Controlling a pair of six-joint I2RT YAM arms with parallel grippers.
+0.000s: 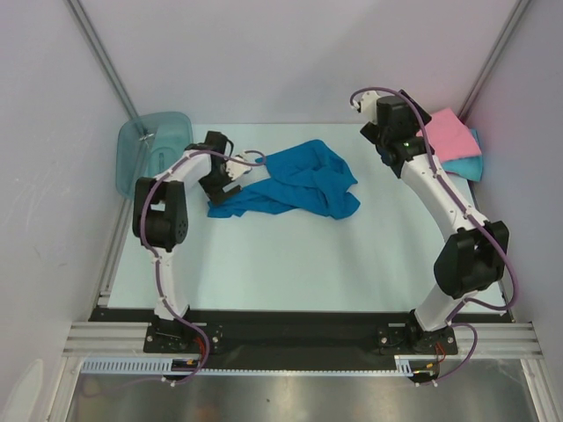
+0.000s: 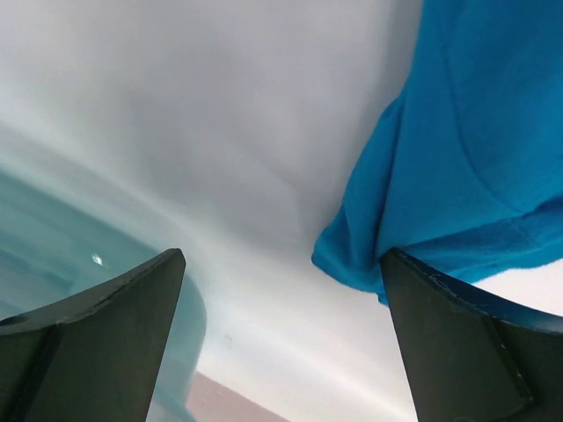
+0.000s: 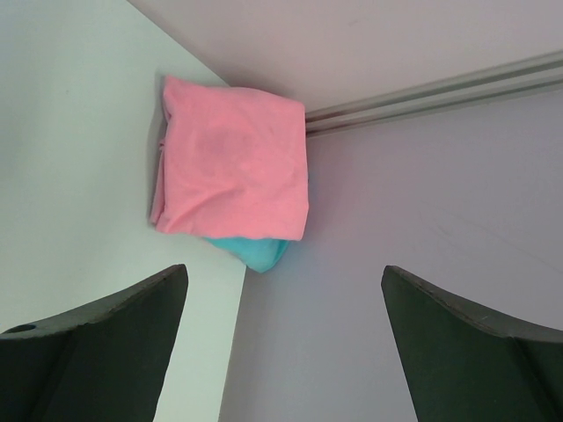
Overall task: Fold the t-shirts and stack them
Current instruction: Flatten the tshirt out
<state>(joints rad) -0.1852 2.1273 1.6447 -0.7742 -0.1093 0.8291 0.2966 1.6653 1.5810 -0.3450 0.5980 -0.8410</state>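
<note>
Pale grey walls [image 1: 290, 61] are seen closing in a light green desk [image 1: 290, 264] on three sides. Along its near edge a metal rail [image 1: 106, 338] is laid, and the two arm bases are bolted there.

From the near left, the left arm [image 1: 163, 220] is raised and bent towards the far half of the desk. The left gripper [image 1: 230, 171] is held at the left end of the deep blue t-shirt [image 1: 299, 180]. In the left wrist view the dark fingers [image 2: 106, 334] are spread wide, so the gripper is released with nothing clamped in it. A hanging fold of blue cloth is seen just beside the right-hand finger; whether it touches cannot be told.

The deep blue t-shirt is left crumpled and unfolded in the far middle of the desk, a narrow tail of it drawn out towards the left.

From the near right, the right arm [image 1: 440, 189] is stretched far along the right side. The right gripper [image 3: 286, 272] is likewise released, its fingers [image 3: 97, 343] set well apart with only desk and wall between them.

At the far left, a translucent teal bin [image 1: 149, 154] is propped against the wall, tilted.

In the far right corner, the pink t-shirt [image 1: 449, 132] is folded square and laid on the turquoise t-shirt [image 1: 466, 165]. Only the near and right edges of the turquoise one are shown from under it.
</note>
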